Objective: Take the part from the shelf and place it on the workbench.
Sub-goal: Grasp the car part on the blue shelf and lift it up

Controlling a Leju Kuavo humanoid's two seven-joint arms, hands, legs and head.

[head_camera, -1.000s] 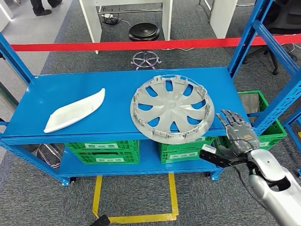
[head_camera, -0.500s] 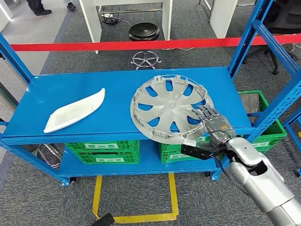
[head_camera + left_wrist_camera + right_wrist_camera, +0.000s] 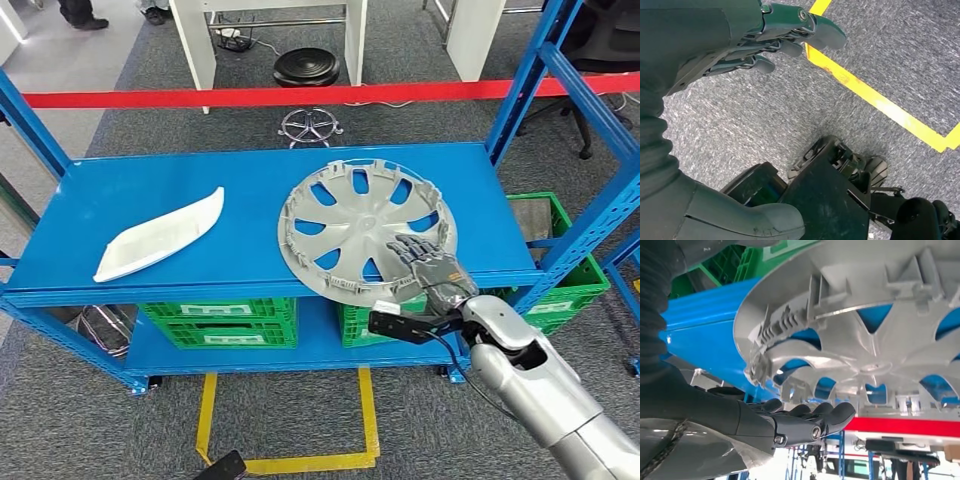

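White trim piece (image 3: 160, 238) lies at the left of the blue shelf (image 3: 249, 205), and the grey wheel cover (image 3: 355, 228) lies flat on the shelf's right half, overhanging the front edge. You can see the right robot hand (image 3: 425, 265) has slid in from beside the shelf's right end onto the cover's near rim, fingers (image 3: 817, 416) extended together, gripping nothing yet. Your left robot hand (image 3: 753, 40) hangs over the carpet, fingers apart and empty.
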